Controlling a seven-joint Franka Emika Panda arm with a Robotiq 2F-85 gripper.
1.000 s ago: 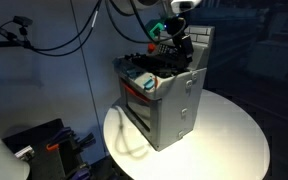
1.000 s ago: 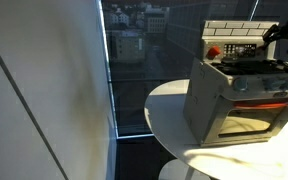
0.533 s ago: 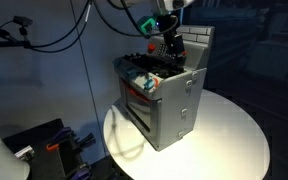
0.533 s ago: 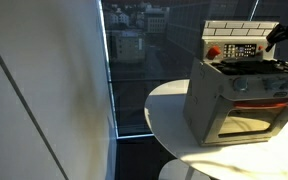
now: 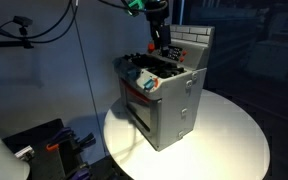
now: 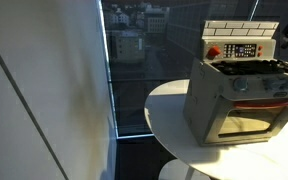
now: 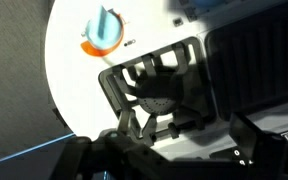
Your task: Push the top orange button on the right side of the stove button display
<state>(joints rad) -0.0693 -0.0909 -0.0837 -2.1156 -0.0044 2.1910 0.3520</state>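
A grey toy stove point(image 5: 171, 108) stands on a round white table point(image 5: 234, 140). Its upright back panel carries a dark button display point(image 6: 242, 50) with a red button point(image 6: 213, 52) beside it; two small orange buttons are to the right of the display. My gripper point(image 5: 163, 46) hangs over the cooktop just in front of the back panel, fingers pointing down and wide open and empty. In an exterior view it shows at the panel's right end point(image 6: 287, 37). The wrist view shows a black burner grate point(image 7: 156, 95), a blue and orange knob point(image 7: 103, 28) and my dark fingers point(image 7: 154, 165) low in the picture.
The stove point(image 6: 239, 100) has an oven door with a red handle on its front. A window with a city view point(image 6: 134, 50) and a white wall lie beside the table. Cables hang behind the arm point(image 5: 74, 30). Dark equipment sits on the floor point(image 5: 44, 145).
My gripper has risen a little and moved sideways along the back panel, over the cooktop. The stove has not moved.
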